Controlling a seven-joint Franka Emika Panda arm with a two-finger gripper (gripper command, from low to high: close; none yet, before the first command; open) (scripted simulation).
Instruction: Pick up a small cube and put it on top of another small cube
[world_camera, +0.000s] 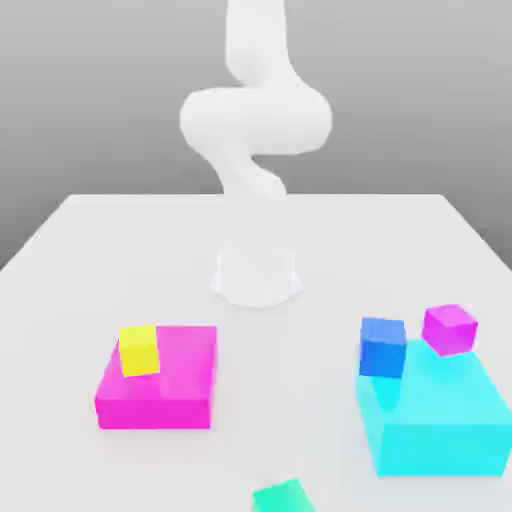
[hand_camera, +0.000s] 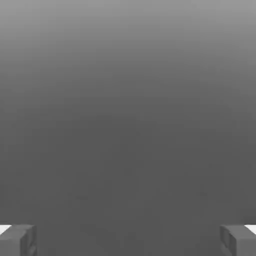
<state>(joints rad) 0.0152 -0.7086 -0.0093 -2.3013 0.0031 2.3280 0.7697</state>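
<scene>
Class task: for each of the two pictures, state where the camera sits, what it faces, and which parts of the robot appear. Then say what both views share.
Exterior view: off the arm, looking across the white table at the arm and coloured blocks.
Hand view: on the hand, facing plain grey; two fingers show, set wide apart, nothing between.
Shared: only the grey background; no block appears in both.

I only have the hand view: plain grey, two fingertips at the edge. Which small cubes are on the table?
Observer: A yellow cube sits on top of a large magenta block.
Operator: Any others?
Observer: A blue cube and a purple cube are at the far side of a large cyan block, on the exterior view's right.
Operator: Is any small cube stacked on another?
Observer: No; the blue and purple ones are side by side, with a gap between them.
</scene>
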